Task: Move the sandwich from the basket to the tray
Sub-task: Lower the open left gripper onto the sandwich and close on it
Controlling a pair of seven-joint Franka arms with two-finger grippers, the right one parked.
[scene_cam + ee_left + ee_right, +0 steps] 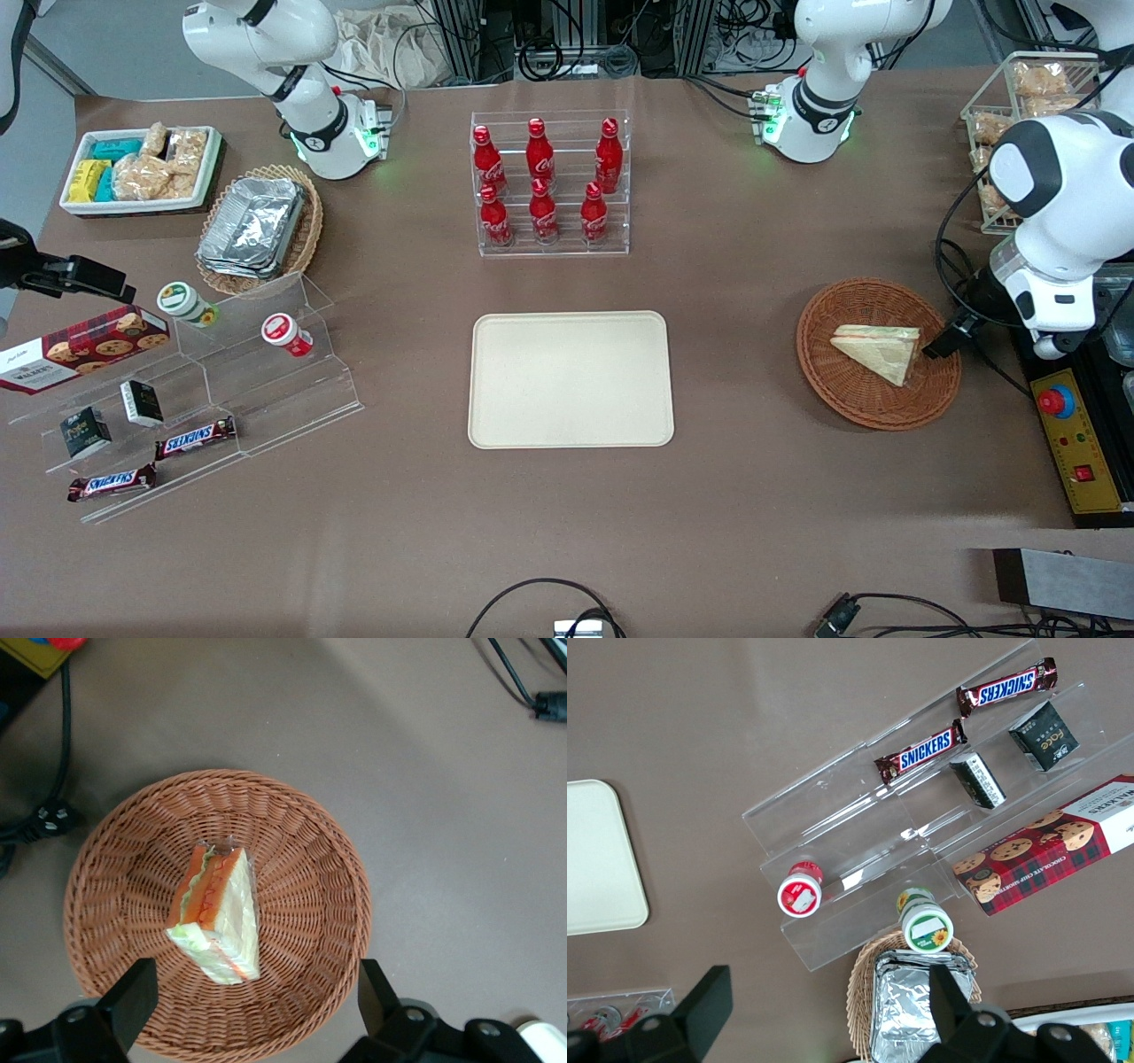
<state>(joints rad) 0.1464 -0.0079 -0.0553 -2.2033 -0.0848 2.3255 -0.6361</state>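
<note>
So the sandwich (215, 912) is lying in the basket (319, 904), a bit off its middle. The gripper (252, 997) hangs over the basket, fingers spread wide with nothing in them, probably straddling the wedge's long axis. The tray (570, 378) is well apart toward the parked arm.

Robotics lab: cabled arm bases (811, 115), emergency-stop box (1076, 452), staged snack displays (177, 416).

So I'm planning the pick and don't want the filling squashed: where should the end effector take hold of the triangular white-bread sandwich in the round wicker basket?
Probably from straight above, closing on the two flat bread faces of the triangular white-bread sandwich near its middle. It lies in the round reddish-brown wicker basket with its filling edge up and its faces exposed. The open end effector hovers over the basket.
</note>
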